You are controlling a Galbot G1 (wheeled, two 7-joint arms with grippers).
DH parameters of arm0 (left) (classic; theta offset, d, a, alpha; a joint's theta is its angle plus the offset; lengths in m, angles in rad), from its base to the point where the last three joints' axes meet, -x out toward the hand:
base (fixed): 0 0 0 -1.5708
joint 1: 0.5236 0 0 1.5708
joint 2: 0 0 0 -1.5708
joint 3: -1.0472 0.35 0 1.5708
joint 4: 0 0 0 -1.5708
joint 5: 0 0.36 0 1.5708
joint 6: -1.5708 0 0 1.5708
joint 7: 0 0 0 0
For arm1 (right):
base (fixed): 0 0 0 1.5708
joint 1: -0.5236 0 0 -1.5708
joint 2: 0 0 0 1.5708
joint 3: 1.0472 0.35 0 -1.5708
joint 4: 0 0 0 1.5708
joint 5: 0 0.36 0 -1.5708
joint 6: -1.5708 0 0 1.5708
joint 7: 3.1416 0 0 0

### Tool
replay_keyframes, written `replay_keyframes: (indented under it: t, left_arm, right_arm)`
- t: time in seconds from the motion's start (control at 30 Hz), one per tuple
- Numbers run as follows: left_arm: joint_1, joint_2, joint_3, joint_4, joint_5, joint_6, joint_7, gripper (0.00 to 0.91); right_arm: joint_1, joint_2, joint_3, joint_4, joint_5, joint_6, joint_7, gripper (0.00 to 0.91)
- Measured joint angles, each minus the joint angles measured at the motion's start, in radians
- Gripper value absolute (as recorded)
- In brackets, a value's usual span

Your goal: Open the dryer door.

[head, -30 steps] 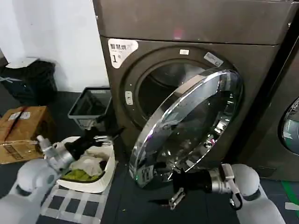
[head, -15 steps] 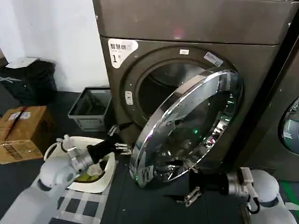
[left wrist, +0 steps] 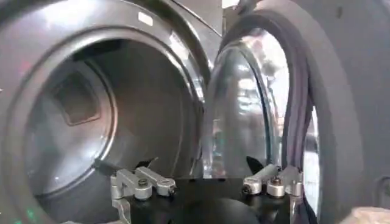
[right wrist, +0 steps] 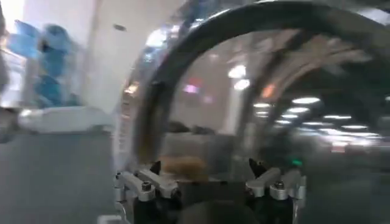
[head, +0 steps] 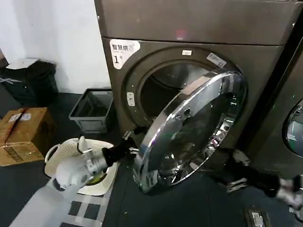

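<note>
The bronze-grey dryer [head: 189, 71], stickered 1, shows its round steel drum. Its dryer door [head: 194, 130], a shiny chrome ring around dark glass, stands ajar. The left gripper [head: 129, 144] sits at the door's lower free edge, fingers spread, empty. The right gripper [head: 234, 170] spreads empty below the hinge side.

the floor [head: 142, 208] is dark, with a patch of pale grid-like tape marks [head: 80, 210] at the near left. standing on it: the dryer [head: 189, 28], bronze-grey, against the back; a neighbouring dark machine [head: 289, 142] just beside it on the right; a grey crate [head: 92, 111] beside the dryer's left lower corner; a white laundry basket [head: 66, 149] with clothes in it, nearer; a brown cardboard box [head: 21, 132] at far left; a black bag [head: 28, 80] by the white wall.
</note>
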Motion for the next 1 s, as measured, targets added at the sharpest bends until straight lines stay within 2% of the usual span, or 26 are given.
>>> replay_keyframes:
  t: [0.37,0.5,0.73,1.0]
  left_arm:
    - [-0.003,0.012,0.058,-0.041,-0.005,-0.006,0.015,0.907]
    - [-0.008,0.020,0.087,-0.055,-0.005,-0.015,0.015,0.907]
    - [-0.034,0.029,0.165,-0.083,-0.009,-0.038,0.009,0.907]
    - [-0.094,0.024,0.291,-0.089,-0.039,-0.066,0.007,0.907]
  right_arm:
    - [-0.086,0.034,0.188,0.089,-0.044,-0.023,0.261,0.907]
    - [-0.118,0.048,0.241,0.120,-0.013,-0.059,0.422,0.907]
    - [-0.168,0.052,0.311,0.169,0.032,-0.070,0.704,0.907]
    - [-0.221,0.029,0.416,0.241,0.032,-0.088,0.974,0.907]
